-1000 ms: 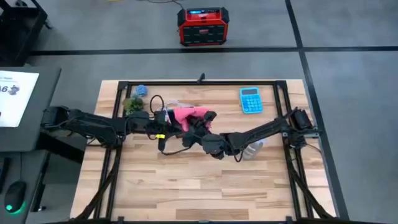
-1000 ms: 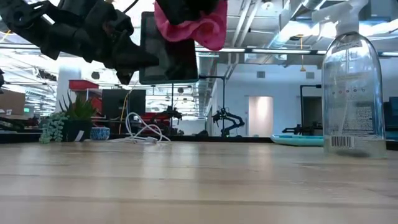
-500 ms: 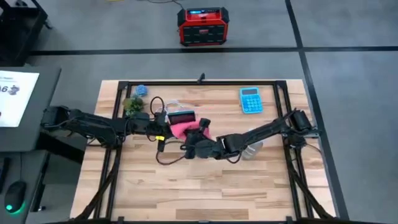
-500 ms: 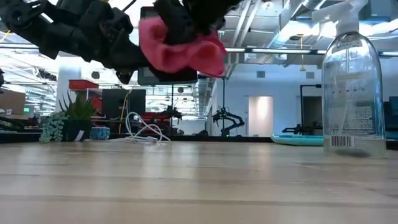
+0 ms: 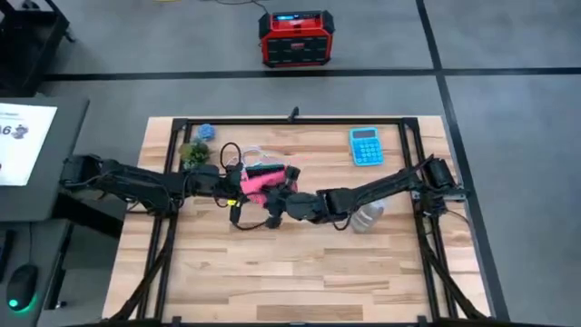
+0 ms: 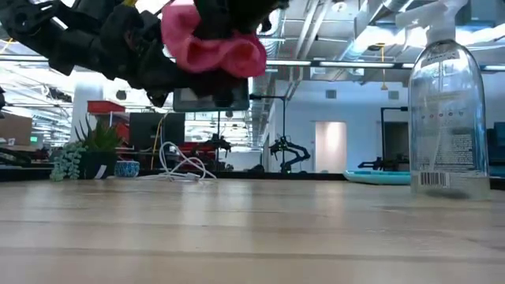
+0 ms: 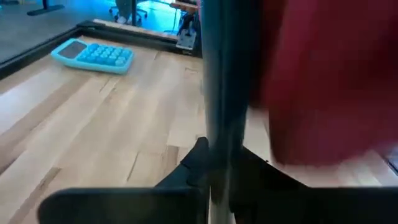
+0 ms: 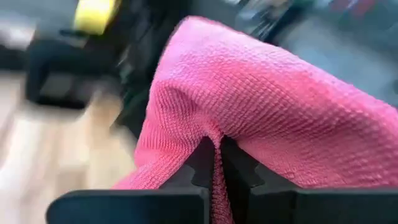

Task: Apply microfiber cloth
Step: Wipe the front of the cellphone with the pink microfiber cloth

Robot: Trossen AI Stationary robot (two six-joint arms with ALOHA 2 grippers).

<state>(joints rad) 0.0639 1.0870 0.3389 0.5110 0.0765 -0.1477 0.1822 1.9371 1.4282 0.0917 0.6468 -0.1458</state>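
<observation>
Your right gripper (image 5: 275,202) is clamped tight on the microfiber cloth (image 5: 255,180), fabric pinched between its two fingers (image 8: 205,163), holding it bunched up in the air mid-table against the dark phone (image 6: 211,96). Your left gripper (image 5: 238,177) is closed on that phone, which sits edge-on between its fingers, well above the table (image 5: 300,263). The cloth covers most of the phone in the low view; spray bottle (image 6: 447,110) and blue calculator (image 5: 366,145) sit apart on the right side.
</observation>
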